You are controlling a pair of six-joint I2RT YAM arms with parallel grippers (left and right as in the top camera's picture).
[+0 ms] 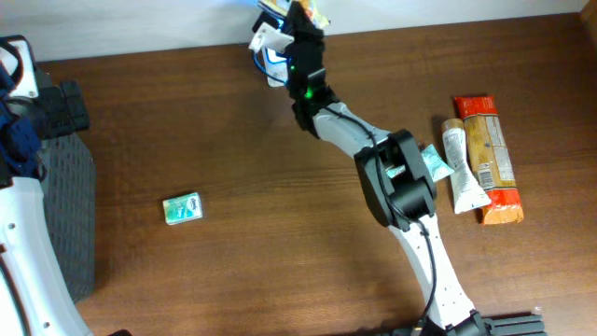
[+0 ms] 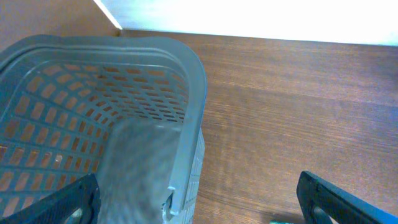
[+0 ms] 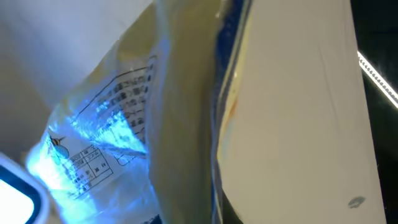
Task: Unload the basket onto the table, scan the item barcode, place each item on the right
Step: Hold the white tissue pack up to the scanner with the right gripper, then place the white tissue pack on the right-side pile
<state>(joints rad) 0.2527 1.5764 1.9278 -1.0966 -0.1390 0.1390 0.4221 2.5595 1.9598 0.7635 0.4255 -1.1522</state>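
Observation:
The item, a yellow plastic packet (image 1: 312, 13), is held up at the table's far edge by my right gripper (image 1: 300, 30), which is shut on it. Just left of it sits the white scanner (image 1: 267, 43), glowing blue. In the right wrist view the packet (image 3: 180, 112) fills the frame, blue light falls on its printed label (image 3: 99, 137), and a corner of the scanner (image 3: 12, 199) shows at the lower left. My left gripper (image 2: 199, 208) stands wide open and empty above the rim of the grey basket (image 2: 194, 74).
The grey basket (image 1: 67, 215) stands at the table's left edge. A small green packet (image 1: 182, 207) lies on the wood left of centre. At the right lie a white tube (image 1: 463, 168), an orange snack pack (image 1: 491, 159) and a teal packet (image 1: 436, 164) beside the right arm.

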